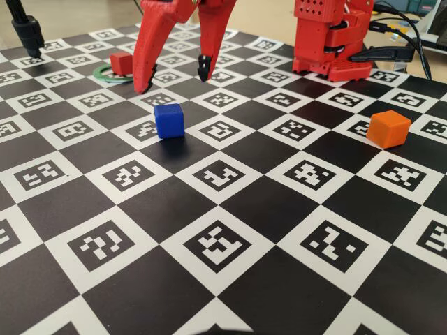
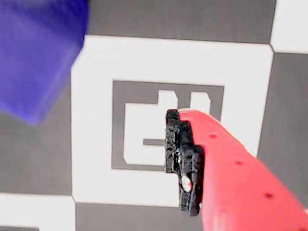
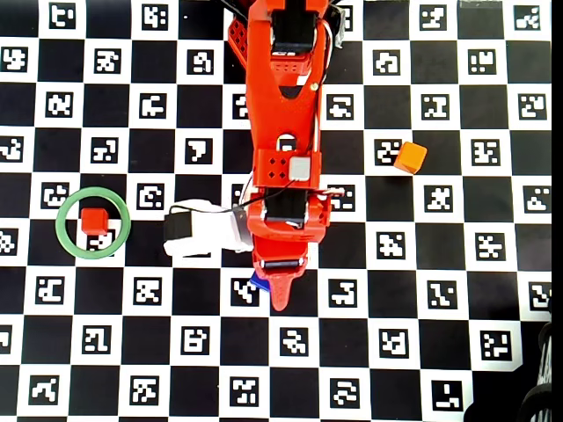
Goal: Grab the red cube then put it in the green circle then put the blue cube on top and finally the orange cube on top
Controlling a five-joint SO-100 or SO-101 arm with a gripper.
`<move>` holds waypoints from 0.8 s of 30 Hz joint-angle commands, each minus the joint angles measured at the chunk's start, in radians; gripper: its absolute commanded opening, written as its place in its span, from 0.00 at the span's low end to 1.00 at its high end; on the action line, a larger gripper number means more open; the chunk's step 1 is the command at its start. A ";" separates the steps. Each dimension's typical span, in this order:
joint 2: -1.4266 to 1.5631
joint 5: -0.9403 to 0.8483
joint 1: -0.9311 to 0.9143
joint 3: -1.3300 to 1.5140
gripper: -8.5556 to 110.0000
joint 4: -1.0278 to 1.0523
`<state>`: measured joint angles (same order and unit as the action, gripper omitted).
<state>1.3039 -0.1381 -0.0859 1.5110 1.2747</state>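
Toward the near half of the checkered desk (image 1: 230,279), the blue cube (image 1: 170,120) sits free, just below the fingers (image 1: 174,78), which hang spread wide and empty above the board; the cube lies below and a little to the left of the gap between them, so closing on it likely needs lowering, with a small shift to the left. The orange cube (image 1: 389,128) rests toward the right edge. Farther back at the left, the red cube (image 1: 121,63) already sits inside the green circle (image 1: 105,74).
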 commanded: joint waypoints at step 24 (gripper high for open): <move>-0.075 0.043 -0.006 0.003 0.49 -0.140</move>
<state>1.2011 -0.0997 -0.0920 1.5202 1.1459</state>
